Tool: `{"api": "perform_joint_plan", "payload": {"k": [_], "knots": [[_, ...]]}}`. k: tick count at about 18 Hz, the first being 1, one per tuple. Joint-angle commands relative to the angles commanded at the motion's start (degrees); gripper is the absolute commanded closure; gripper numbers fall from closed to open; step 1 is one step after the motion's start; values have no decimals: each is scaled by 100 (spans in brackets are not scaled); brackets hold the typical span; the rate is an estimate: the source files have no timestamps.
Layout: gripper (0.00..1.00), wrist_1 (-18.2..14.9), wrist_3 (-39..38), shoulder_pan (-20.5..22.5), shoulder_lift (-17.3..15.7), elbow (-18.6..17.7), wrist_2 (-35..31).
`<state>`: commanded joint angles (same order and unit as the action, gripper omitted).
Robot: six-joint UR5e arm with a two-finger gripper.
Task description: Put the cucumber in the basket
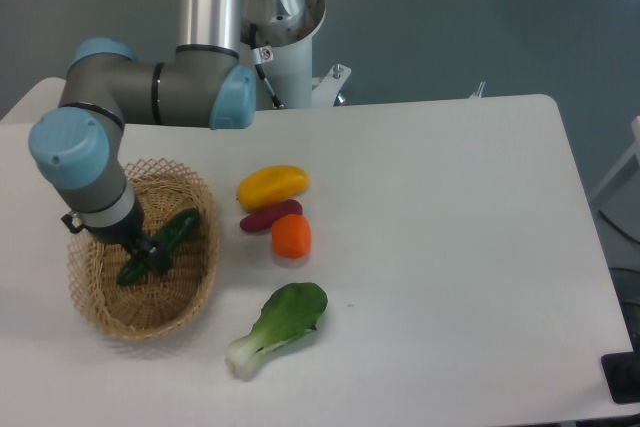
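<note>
I have the cucumber (160, 244) lying inside the basket (100, 307), slanted across its floor. My gripper (148, 251) sits right at its middle; whether the jaws have let go I cannot tell. Once sure they have, I'd lift straight up, clear of the basket's rim, without dragging it.

One wicker basket (200, 277), one cucumber (172, 235), one yellow pepper (272, 185), one purple sweet potato (270, 216), one orange fruit (292, 236), one bok choy (278, 327).

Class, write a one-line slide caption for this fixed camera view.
Robot tool over the cucumber lying inside the wicker basket, other vegetables alongside on the table.
</note>
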<state>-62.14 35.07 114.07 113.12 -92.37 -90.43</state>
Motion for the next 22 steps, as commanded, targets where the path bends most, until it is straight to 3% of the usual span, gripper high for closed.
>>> {"api": "perform_joint_plan", "payload": {"k": [4,9,13,22], "knots": [[0,-79,157,518,-175,0,-115],[0,-421,1439,1362,-290,79,-71],[0,-413,2144,1837,-282,158,-45],[0,-422,3409,2681,491,896,-123]]}}
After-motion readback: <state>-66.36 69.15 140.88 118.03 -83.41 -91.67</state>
